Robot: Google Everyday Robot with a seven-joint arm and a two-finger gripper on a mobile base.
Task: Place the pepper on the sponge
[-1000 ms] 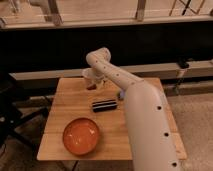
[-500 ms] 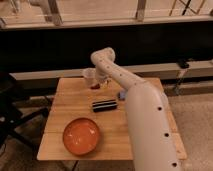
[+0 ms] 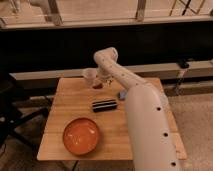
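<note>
- One white arm (image 3: 145, 120) rises from the lower right of the camera view, bends at an elbow over the far edge of the wooden surface (image 3: 115, 131), and turns back down.
- At the end of the arm, the gripper (image 3: 98, 82) hangs low over the far-left part of the surface, close to the back edge.
- Its fingers are pressed together, and the pepper (image 3: 96, 86), a small dark-red sliver, sits right at their tips, so it looks pinched between them rather than lying loose.
- I can't tell whether the pepper's lower end touches the wood.
- The sponge (image 3: 121, 95), a small light-blue pad, lies flat on the surface to the right of the gripper. It is tucked against the arm, which hides part of it. The pepper and the sponge are apart.
- A black ribbed block (image 3: 104, 105) lies near the middle of the surface, just in front of the sponge and to its left.
- An orange bowl (image 3: 81, 136) stands at the near-left corner, well apart from the gripper.
- A pale rounded shape (image 3: 90, 75) shows just left of the gripper. It is a cup, not part of the arm.
</note>
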